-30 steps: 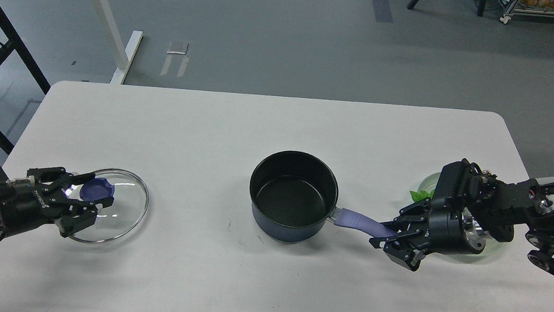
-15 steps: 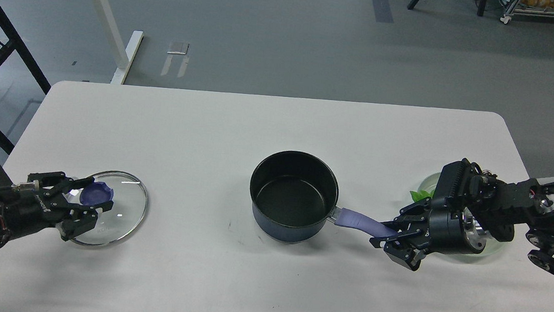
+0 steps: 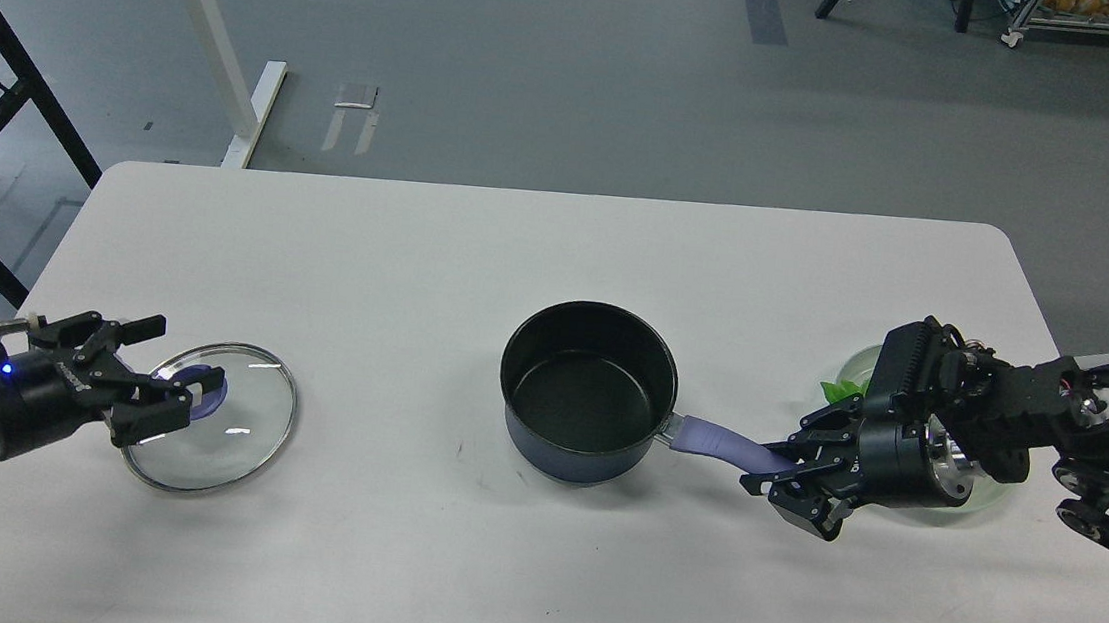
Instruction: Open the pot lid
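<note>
The glass lid (image 3: 212, 418) lies flat at the table's (image 3: 540, 250) left, knob up; the uncovered pot (image 3: 588, 390) sits mid-table, its handle (image 3: 728, 445) pointing right; my right gripper (image 3: 786, 477) clamps that handle; my left gripper (image 3: 152, 377) spreads apart beside the lid.

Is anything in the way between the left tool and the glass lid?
No. The left tool is open right at the glass lid, its fingers off the blue knob. The lid lies flat on the white table, well away from the pot.
</note>
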`<action>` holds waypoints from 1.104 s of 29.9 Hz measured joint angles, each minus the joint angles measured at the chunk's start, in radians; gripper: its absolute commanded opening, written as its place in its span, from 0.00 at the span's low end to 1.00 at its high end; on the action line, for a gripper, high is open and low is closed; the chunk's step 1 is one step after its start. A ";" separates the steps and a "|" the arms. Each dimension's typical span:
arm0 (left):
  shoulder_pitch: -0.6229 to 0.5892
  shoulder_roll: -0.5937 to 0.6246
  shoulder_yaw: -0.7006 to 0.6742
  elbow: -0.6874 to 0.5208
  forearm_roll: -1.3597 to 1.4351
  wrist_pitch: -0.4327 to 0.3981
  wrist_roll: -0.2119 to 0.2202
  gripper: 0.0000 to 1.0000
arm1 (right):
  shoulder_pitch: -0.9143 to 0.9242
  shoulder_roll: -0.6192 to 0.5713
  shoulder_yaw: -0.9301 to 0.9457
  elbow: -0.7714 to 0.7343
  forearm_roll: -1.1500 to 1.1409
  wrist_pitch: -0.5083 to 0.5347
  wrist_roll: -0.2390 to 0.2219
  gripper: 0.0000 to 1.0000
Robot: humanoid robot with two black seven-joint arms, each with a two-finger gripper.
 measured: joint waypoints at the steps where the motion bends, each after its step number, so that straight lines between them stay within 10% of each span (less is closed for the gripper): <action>1: -0.034 0.014 -0.008 -0.016 -0.093 -0.070 0.000 0.99 | 0.000 0.000 0.000 0.000 0.000 0.000 0.000 0.33; 6: -0.128 0.029 -0.062 -0.009 -0.602 -0.362 0.000 0.99 | 0.000 -0.002 0.000 0.000 0.000 0.000 0.000 0.34; 10: -0.137 -0.006 -0.085 0.042 -1.022 -0.443 0.000 0.99 | 0.000 -0.004 0.000 0.000 0.000 0.000 0.000 0.40; 18: -0.127 -0.112 -0.096 0.205 -1.310 -0.484 0.000 0.99 | 0.000 -0.005 0.001 0.001 0.009 0.000 0.000 0.97; 33: -0.117 -0.150 -0.112 0.275 -1.536 -0.695 0.008 0.99 | 0.042 -0.108 0.136 0.042 0.324 -0.007 0.000 0.98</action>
